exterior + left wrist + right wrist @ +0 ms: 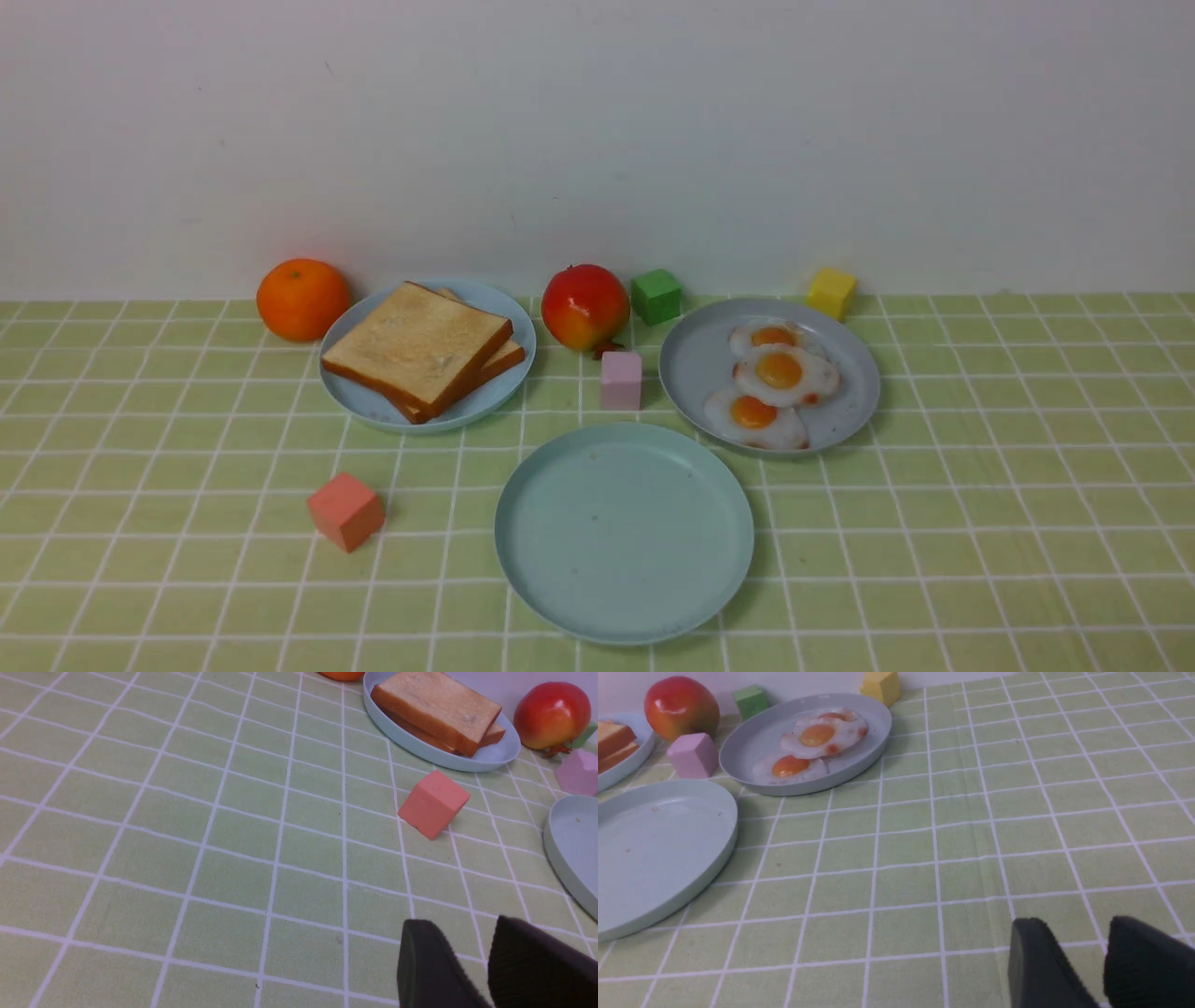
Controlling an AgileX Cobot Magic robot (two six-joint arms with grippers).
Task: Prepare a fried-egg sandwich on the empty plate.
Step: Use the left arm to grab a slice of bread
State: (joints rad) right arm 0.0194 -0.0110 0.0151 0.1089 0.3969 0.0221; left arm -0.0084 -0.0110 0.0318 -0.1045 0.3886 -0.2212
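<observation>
Both hover low above the tablecloth (187,858): left pincer (460,927), right pincer (1073,927), jaws parted.

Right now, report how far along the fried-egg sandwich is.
Nothing is done: the empty plate is bare. Nothing is in hand: the left gripper and right gripper are open, holding nothing. Left: move a toast slice from the sky-blue plate, add a fried egg from the grey plate, then the second slice.

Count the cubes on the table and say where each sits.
4. The green cube is beside the red fruit; the yellow cube behind the egg plate; the pink cube in front of the fruit; the salmon cube left of the empty plate. None seems hidden.
</observation>
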